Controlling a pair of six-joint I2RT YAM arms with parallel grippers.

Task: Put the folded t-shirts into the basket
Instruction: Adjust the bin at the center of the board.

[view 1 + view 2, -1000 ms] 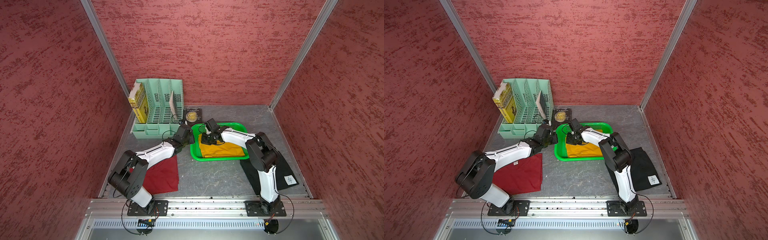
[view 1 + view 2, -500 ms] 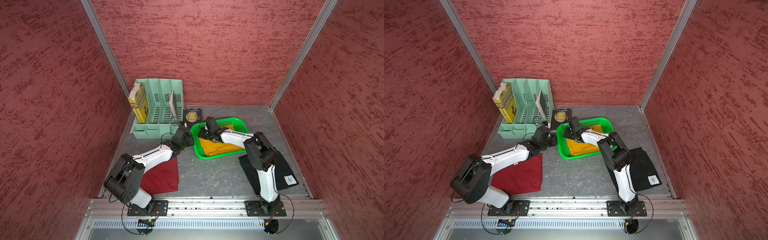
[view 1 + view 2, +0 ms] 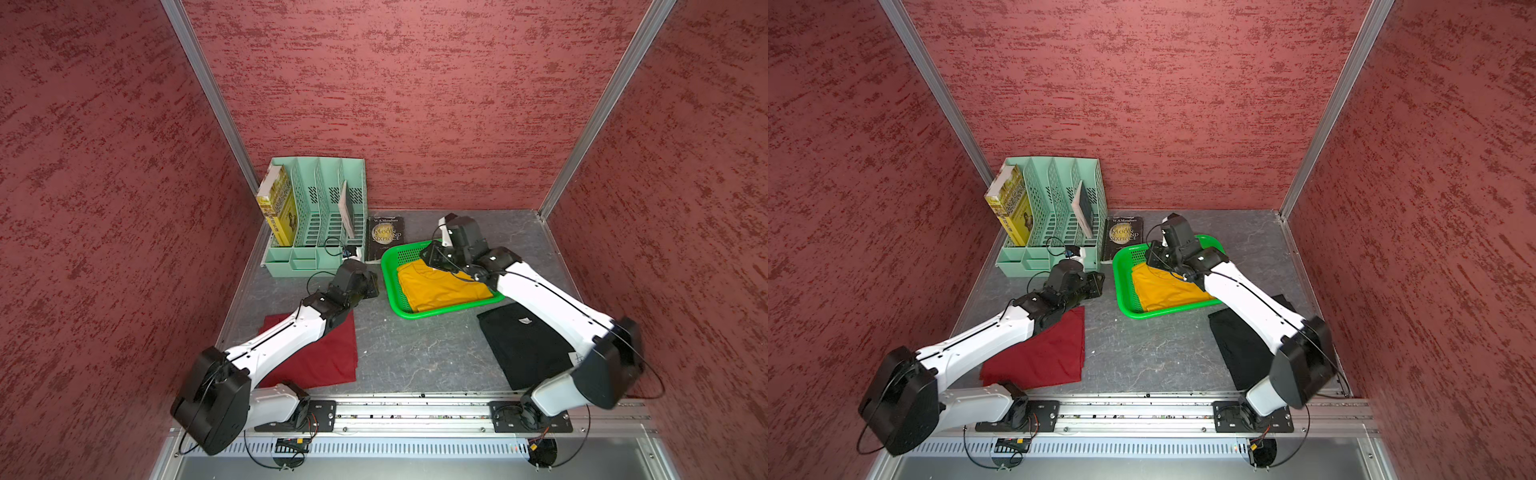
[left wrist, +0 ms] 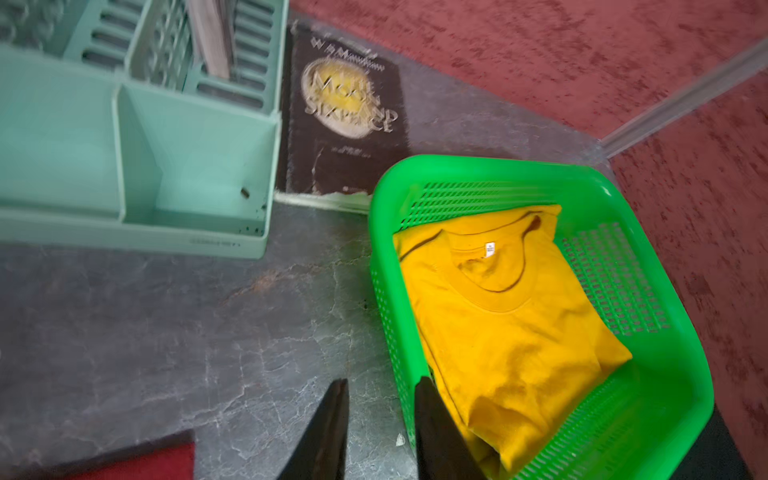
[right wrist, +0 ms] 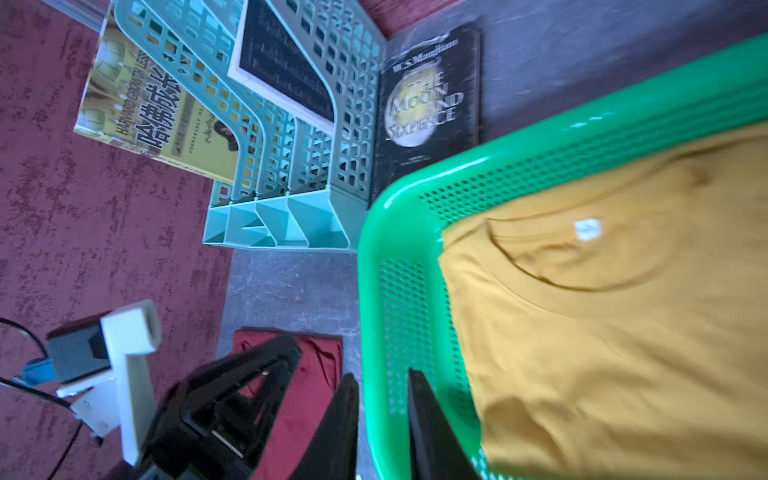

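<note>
Yellow shirt (image 3: 444, 289) released into basket (image 3: 388, 282), rim just beside book (image 3: 385, 237), jaws parted

Bare table (image 3: 415, 353) between red shirt (image 3: 332, 357) and black shirt (image 3: 519, 349) — organizer (image 3: 316, 257) near basket (image 3: 387, 278).

The left arm (image 3: 286, 332) stretches low and forward, its left gripper (image 4: 382, 384) parted a little, while beside it, apart, the right arm (image 3: 548, 299) arches over, wrist tipped downward, right gripper (image 5: 382, 378) narrowly parted too.
</note>
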